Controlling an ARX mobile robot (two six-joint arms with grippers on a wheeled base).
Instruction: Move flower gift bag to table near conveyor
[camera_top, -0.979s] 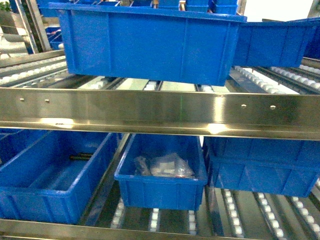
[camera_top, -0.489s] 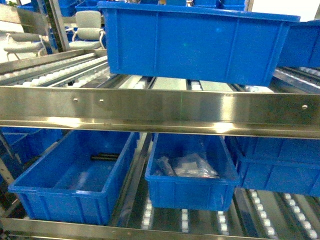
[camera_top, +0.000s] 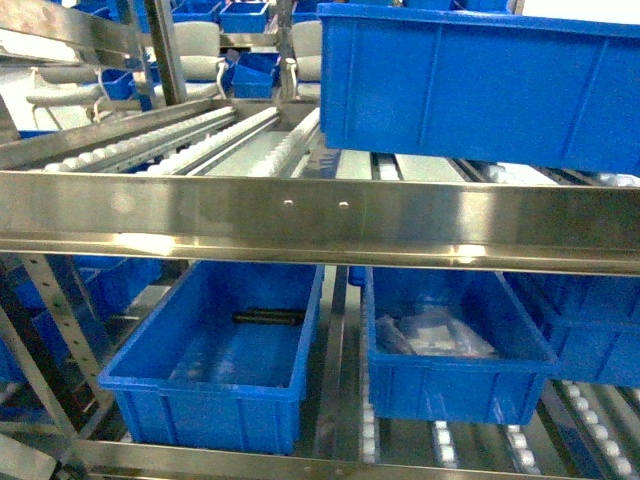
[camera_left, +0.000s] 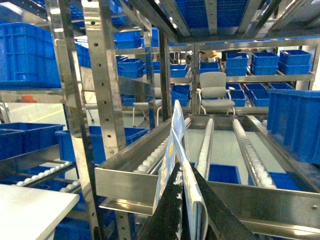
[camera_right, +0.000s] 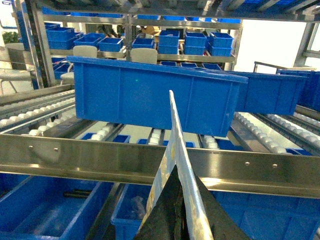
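Head view: you're facing the conveyor (camera_top: 320, 215) close up, its steel crossbar across the middle and white roller lanes behind. One large blue bin (camera_top: 480, 80) sits on the upper rollers at right; below, an open bin (camera_top: 215, 355) holds a dark rod, and the smaller bin (camera_top: 455, 350) beside it holds clear-wrapped parts. No arm and no bag show here. Left wrist view: the left end effector (camera_left: 187, 210) is clamped on the thin edge of the flower gift bag (camera_left: 175, 150), which stands upright, edge-on to the lens, in front of the rollers. A corner of the white worktop (camera_left: 30, 207) sits at lower left, well apart from the bag. Right wrist view: the right end effector (camera_right: 177, 210) pinches the bag's other edge, upright too, with the big bin behind it.
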